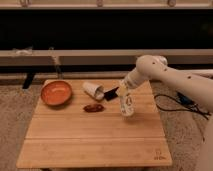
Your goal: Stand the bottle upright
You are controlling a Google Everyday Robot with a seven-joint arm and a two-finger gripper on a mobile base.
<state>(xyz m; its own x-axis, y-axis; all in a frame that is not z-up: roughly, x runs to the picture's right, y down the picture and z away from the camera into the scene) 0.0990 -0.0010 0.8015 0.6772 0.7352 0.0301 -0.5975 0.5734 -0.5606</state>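
The bottle (pixel 127 105) is a slim clear one with a pale label. It is held nearly upright right of the table's middle, its base several centimetres above the wooden top. My gripper (pixel 125 90) comes in from the right on the white arm (pixel 165 72). It sits on the bottle's upper end and is shut on it, hiding the cap.
A white cup (pixel 93 90) lies on its side at the back middle, with a small dark object (pixel 111 93) beside it. An orange bowl (pixel 56 92) sits at the back left and a brown item (pixel 93 107) lies in front of the cup. The low wooden table (pixel 95 145) stands on carpet, and a cable (pixel 172 102) runs at the right.
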